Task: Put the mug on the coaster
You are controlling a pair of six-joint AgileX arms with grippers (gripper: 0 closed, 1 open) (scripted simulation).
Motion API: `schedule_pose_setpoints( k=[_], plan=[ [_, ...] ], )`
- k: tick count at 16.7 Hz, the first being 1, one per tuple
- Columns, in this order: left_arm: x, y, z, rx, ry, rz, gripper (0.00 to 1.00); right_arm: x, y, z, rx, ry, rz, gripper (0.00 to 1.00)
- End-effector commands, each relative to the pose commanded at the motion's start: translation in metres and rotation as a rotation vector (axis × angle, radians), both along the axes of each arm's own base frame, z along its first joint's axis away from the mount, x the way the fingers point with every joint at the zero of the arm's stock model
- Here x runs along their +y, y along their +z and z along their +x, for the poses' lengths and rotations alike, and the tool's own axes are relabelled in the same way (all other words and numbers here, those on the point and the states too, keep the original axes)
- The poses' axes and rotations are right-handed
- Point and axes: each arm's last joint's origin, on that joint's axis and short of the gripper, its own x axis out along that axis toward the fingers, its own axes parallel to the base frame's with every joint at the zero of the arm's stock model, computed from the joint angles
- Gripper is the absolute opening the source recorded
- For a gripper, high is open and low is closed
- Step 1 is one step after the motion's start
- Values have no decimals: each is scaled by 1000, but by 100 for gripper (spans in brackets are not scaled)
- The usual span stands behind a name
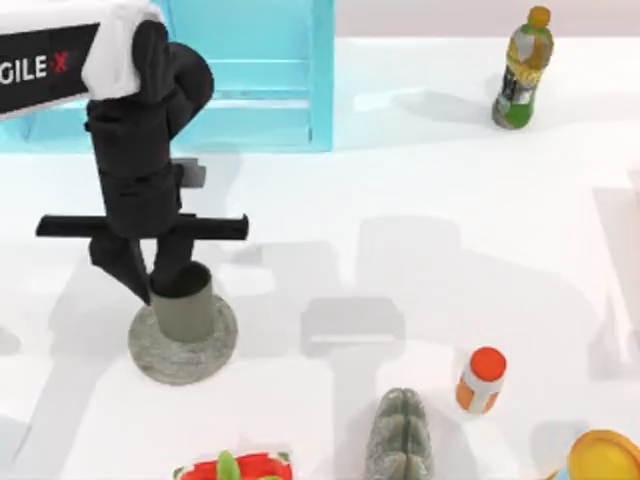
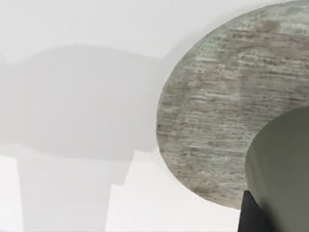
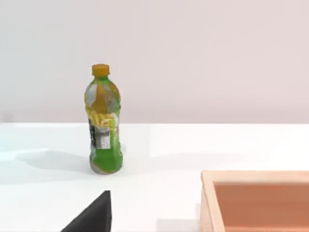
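Observation:
The grey-olive mug point(image 1: 187, 305) stands upright on the round speckled grey coaster point(image 1: 150, 358) at the table's front left. My left gripper point(image 1: 155, 287) reaches down from behind it and is shut on the mug's rim, one finger outside the wall and one inside the dark opening. In the left wrist view the coaster point(image 2: 217, 121) lies flat on the white table, with the mug's wall point(image 2: 282, 169) over it and a black finger point(image 2: 251, 215) against that wall. A dark corner of my right gripper point(image 3: 91, 220) shows in the right wrist view, parked away from both.
A blue rack point(image 1: 270, 80) stands behind the left arm. A green bottle point(image 1: 522, 70) is at the back right. Along the front are a small orange-capped bottle point(image 1: 482, 380), a ribbed grey object point(image 1: 400, 435), a yellow round object point(image 1: 605, 460) and a red-green item point(image 1: 232, 468). A wooden box point(image 3: 256, 203) sits near the right gripper.

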Motion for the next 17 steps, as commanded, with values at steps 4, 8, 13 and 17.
schedule_pose_setpoints(
  k=[4,8,13,17],
  plan=[
    [-1,-16,-4,6,1,2,0,0,0,0,0,0,0,100],
    [-1,-16,-4,6,1,2,8,0,0,0,0,0,0,100],
    [-1,-16,-4,6,1,2,45,0,0,0,0,0,0,100],
    [-1,-16,-4,6,1,2,75,0,0,0,0,0,0,100]
  ],
)
